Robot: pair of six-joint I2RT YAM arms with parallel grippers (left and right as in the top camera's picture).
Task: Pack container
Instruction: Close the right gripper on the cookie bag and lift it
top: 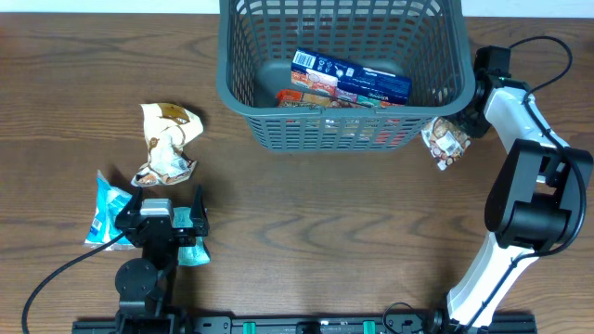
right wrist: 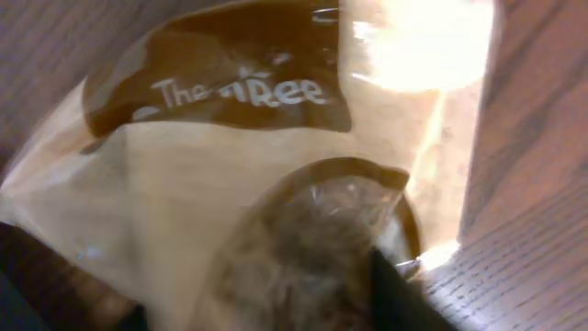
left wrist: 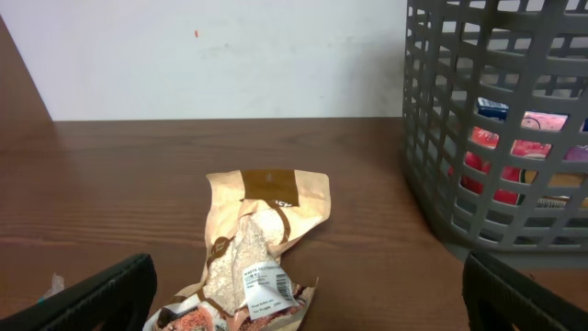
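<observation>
The right arm rises from its base at the bench's (top: 306, 232) near right corner and bends inward. Its right claw (top: 461, 130) sits just outside the right front corner of the container (top: 339, 130), closed onto a small beige packet (top: 445, 141). The left arm is folded low at the near left. Its left claw (top: 165, 209) is spread wide above light blue packets (top: 107, 209).

In the right wrist view the beige packet (right wrist: 276, 184) fills the frame between the dark fingers (right wrist: 404, 294). White letters on its brown band read "The" and "Ree"; the middle is creased. The left wrist view shows a crumpled tan packet (left wrist: 262, 239) carrying a white label too small to read.

Overhead shows the container at the bench's far middle, holding a blue box (top: 353, 79) and red packets (top: 306, 96).
</observation>
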